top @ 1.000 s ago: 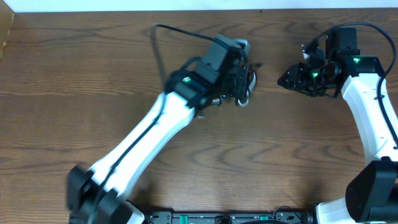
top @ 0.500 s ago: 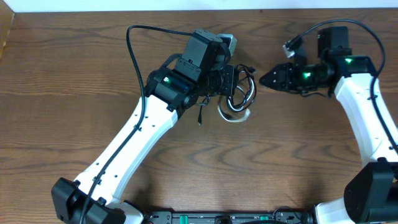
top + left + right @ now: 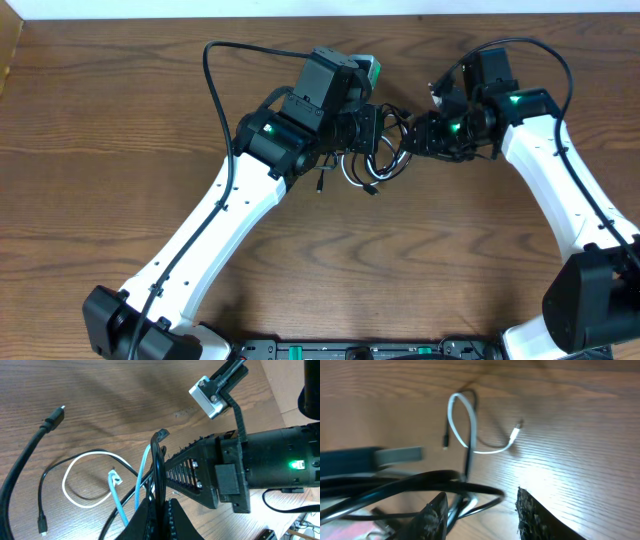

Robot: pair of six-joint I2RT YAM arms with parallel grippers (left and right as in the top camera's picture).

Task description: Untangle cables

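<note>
Several thin looped cables [image 3: 383, 168], black and white, woodgrain counter [image 3: 100, 150] — left tool [image 3: 161, 504] clamped on them, right tool [image 3: 480, 505] apart.

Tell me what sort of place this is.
Likely a robotics lab bench: a white left arm and right arm reach over a wood-grain table, meeting at a tangle of thin cables.
</note>
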